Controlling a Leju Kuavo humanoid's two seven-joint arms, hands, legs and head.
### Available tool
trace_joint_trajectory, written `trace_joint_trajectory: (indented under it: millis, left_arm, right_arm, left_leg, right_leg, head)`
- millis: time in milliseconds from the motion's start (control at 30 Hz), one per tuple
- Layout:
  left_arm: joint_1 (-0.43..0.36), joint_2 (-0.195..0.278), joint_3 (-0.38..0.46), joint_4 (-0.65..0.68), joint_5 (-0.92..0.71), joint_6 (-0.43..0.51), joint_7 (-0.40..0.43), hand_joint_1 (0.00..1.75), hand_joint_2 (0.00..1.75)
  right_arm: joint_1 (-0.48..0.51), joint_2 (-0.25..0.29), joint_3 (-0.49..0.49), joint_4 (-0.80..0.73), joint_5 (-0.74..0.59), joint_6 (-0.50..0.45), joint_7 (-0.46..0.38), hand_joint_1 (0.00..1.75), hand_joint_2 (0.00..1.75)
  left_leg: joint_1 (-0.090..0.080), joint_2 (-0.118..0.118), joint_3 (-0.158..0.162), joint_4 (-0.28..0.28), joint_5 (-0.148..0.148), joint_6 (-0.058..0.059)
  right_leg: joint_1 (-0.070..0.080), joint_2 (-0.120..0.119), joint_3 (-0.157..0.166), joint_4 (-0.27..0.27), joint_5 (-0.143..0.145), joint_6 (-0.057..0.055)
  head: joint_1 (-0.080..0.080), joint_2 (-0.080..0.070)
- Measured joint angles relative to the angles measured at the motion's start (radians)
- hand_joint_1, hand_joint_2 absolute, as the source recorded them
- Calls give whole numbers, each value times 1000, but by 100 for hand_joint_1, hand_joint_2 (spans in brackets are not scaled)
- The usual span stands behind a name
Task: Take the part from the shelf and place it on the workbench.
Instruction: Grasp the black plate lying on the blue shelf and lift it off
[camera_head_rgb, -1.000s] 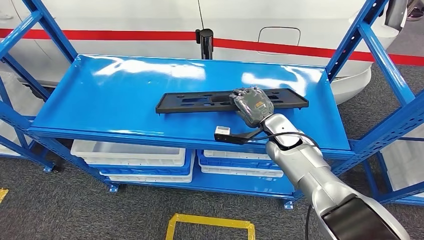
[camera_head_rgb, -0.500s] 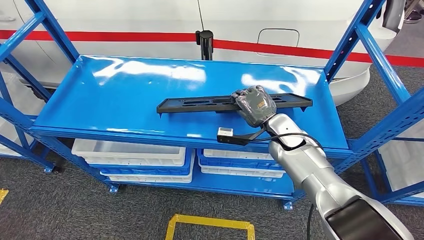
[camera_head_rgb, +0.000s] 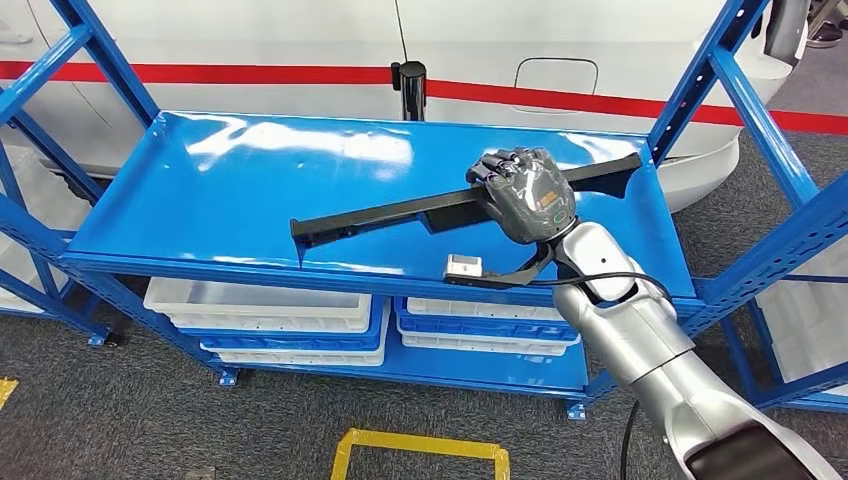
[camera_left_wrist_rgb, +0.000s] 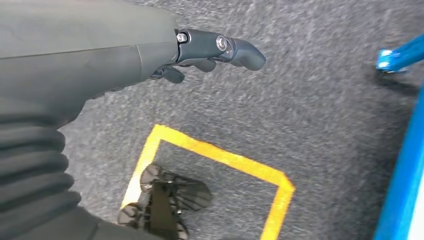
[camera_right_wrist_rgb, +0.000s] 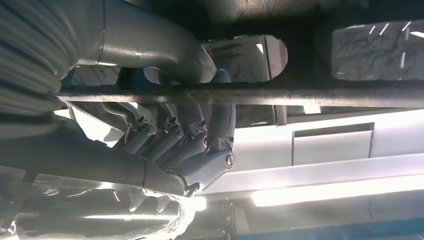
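- One robot hand, the right (camera_head_rgb: 527, 192), is doing the work: its fingers (camera_right_wrist_rgb: 200, 137) are wrapped over the long black part (camera_head_rgb: 400, 212), gripping it right of the part's middle.
- Both ends of the part differ in height: the end past the robot hand rides high, while the far left end hangs lower but is also lifted clear of the blue shelf (camera_head_rgb: 200, 200).
- Since the grip sits off-centre, the long left side will likely sag and swing; lift slowly and level the part before carrying it.
- Take it straight up from the shelf first, so the low end does not drag or catch the shelf's front lip.
- Mind the blue uprights (camera_head_rgb: 700, 90) beside the shelf when turning.
- Left robot hand (camera_left_wrist_rgb: 210, 52) hangs over the grey floor (camera_left_wrist_rgb: 325, 100), fingers loosely apart, holding nothing.
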Motion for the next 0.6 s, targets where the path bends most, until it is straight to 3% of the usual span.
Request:
trace_joint_trajectory:
  millis: [333,600]
  left_arm:
    - [1,0,-1,0,-33,-13,163,0,175]
    - [1,0,-21,0,-67,-53,201,0,175]
  right_arm:
    - [56,-6,-35,-67,-9,-4,-1,175,175]
    - [80,-8,-46,-79,-10,5,-2,175,175]
  left_leg:
    - [0,0,2,1,-1,1]
    - [-1,0,1,11,-10,14]
  right_leg:
    - [0,0,3,0,0,0]
    - [-3,0,7,0,-3,5]
  head:
    - [0,0]
    - [0,0]
